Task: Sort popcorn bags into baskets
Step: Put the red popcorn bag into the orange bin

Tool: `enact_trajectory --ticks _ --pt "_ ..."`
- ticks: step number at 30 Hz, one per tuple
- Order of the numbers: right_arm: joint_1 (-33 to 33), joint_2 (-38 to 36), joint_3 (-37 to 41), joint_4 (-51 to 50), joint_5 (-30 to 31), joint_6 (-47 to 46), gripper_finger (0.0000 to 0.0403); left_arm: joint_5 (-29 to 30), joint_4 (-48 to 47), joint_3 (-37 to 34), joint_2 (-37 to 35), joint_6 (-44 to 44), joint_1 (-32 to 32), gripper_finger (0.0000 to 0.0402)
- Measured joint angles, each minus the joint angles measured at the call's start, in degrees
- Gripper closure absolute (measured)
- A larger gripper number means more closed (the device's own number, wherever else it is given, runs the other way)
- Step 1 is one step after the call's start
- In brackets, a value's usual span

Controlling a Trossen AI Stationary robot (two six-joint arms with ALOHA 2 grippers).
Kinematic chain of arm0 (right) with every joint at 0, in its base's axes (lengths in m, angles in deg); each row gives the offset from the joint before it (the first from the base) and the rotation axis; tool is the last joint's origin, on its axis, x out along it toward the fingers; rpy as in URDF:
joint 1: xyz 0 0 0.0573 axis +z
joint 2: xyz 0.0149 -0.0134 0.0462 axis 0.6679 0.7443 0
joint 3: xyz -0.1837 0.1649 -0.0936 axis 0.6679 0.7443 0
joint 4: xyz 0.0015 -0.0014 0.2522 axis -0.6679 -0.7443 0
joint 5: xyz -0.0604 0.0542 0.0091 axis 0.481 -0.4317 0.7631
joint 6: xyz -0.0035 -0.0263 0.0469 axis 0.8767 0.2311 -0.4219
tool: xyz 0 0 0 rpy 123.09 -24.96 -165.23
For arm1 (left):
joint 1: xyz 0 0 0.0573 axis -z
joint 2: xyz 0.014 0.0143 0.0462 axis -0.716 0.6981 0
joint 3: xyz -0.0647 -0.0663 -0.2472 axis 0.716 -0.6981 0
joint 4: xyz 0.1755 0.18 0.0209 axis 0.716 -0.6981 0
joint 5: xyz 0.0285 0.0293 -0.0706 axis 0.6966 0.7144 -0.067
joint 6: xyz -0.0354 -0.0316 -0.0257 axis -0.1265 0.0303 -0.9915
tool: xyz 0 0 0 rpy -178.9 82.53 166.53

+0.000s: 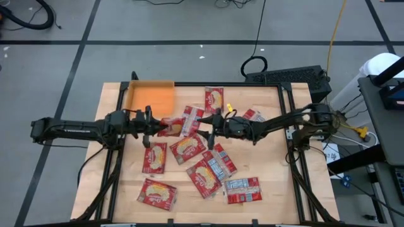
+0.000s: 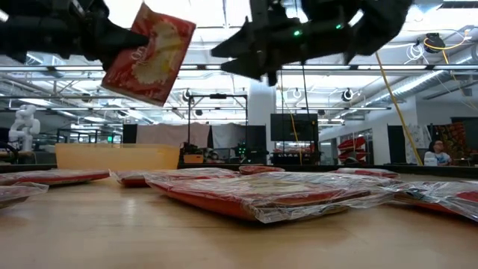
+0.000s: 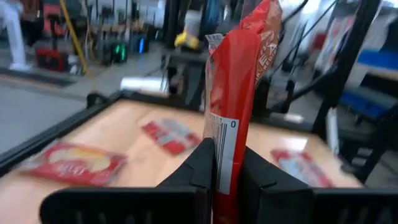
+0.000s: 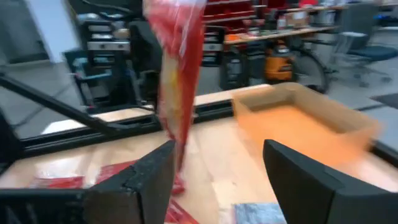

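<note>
My left gripper (image 1: 151,128) fingers pinch a popcorn bag (image 1: 170,127) up in the air near the orange bin (image 1: 150,97), right gripper (image 1: 207,125) fingers wide open w/ nothing, so bag could slip & miss bc only its edge is held.

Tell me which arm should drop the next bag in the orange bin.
Left. Its end effector is shut on a bag, and it's nearer the bin; the right end effector is open, empty.

My left gripper (image 3: 227,174) pinches a red bag (image 3: 239,93) edge-on and upright above the table (image 3: 124,134) — three more bags lie flat below, one near (image 3: 71,163), two farther off.
</note>
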Motion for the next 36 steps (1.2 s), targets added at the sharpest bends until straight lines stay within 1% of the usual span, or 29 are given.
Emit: enact_trajectory --ticks 2,4,6,8,12,14,16,18,22,23,24,27,30,33,35,36 --pt "-0.65 2.85 -1.90 1.29 -1.96 -0.32 0.0160 -0.15 5.30 -2.55 0.03 -0.37 -0.02 0.0363" --pt "-1.30 5.22 -4.13 1.31 -3.56 -0.88 0.0158 -0.32 8.44 -4.11 0.12 -0.12 -0.09 0.0363" --pt "-1.84 8.02 -6.93 1.52 -5.56 -0.90 0.0159 -1.00 9.56 -4.47 0.06 0.75 -0.10 0.0362" --pt "-2.31 10.50 -9.67 1.86 -7.79 0.99 0.0164 -1.25 9.80 -4.42 0.06 1.47 -0.09 0.0362" --pt "-3.27 14.11 -15.64 2.16 -12.24 3.25 0.0187 -1.71 10.77 -4.38 0.08 2.87 -0.50 0.0361" --pt "-3.93 15.04 -17.52 2.25 -13.88 3.86 0.0206 -2.08 11.25 -4.38 0.08 3.15 -1.06 0.0361" --pt "-4.37 15.16 -18.26 2.09 -15.32 4.57 0.0236 -2.16 11.46 -4.36 0.08 3.19 -1.53 0.0361" --pt "-4.81 15.08 -18.44 2.29 -16.72 5.07 0.0276 -2.18 11.46 -4.36 0.08 3.61 -1.80 0.0360" --pt "-5.33 15.05 -18.44 2.14 -18.58 5.28 0.0373 -2.18 11.41 -4.36 0.08 3.57 -2.38 0.0360" --pt "-5.47 15.05 -18.44 2.11 -19.40 5.72 0.0386 -2.24 11.43 -4.36 0.08 3.43 -2.38 0.0360" --pt "-5.50 15.05 -18.44 2.08 -19.56 5.95 0.0390 -2.13 11.48 -4.36 0.08 2.97 -2.38 0.0360" --pt "-5.62 15.05 -18.44 1.93 -19.49 6.03 0.0379 -2.05 11.23 -4.36 -0.35 0.62 -2.43 0.0357" --pt "-5.86 14.88 -18.46 1.84 -19.48 6.04 0.0379 -2.17 11.35 -4.35 -1.29 -1.66 -2.43 0.0336" --pt "-6.47 13.66 -18.42 -1.08 -19.53 6.08 0.0393 -2.10 11.20 -4.22 -2.16 -3.41 -2.43 0.0298" --pt "-6.85 12.93 -18.44 -2.91 -19.56 6.05 0.0396 -1.71 8.33 -3.10 -2.48 -3.58 -2.55 0.0268" --pt "-6.94 12.44 -18.43 -4.21 -19.56 6.06 0.0395 -1.46 5.29 -1.81 -2.46 -3.65 -2.71 0.0253"
